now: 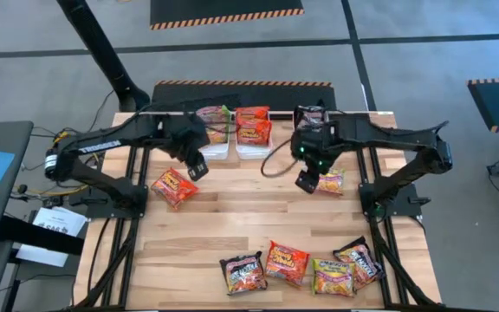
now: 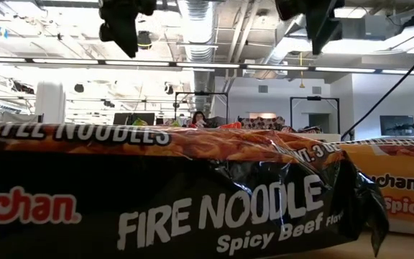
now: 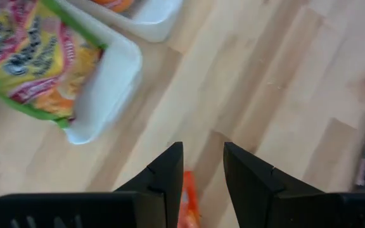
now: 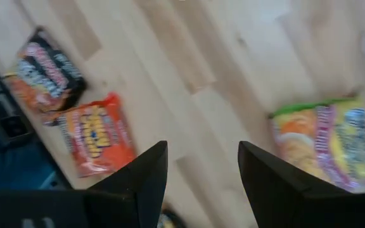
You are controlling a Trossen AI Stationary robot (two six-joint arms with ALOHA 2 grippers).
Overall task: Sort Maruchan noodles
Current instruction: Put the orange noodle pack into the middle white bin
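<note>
Wooden counter (image 1: 232, 217) carries scattered Maruchan noodles (image 1: 288, 263) toward 6 o'clock; left claw (image 1: 197, 167) and right claw (image 1: 306, 181) both hover parted, gripping nothing.

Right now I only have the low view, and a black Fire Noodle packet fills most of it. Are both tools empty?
Observer: Yes. The left tool and the right tool are both open, with nothing between their fingers.
Operator: What lies nearest the right one?
Observer: A green-yellow packet lies flat on the table, right beside it.
Operator: And the left one?
Observer: A red-orange packet lies on the wood close by it, not gripped.
</note>
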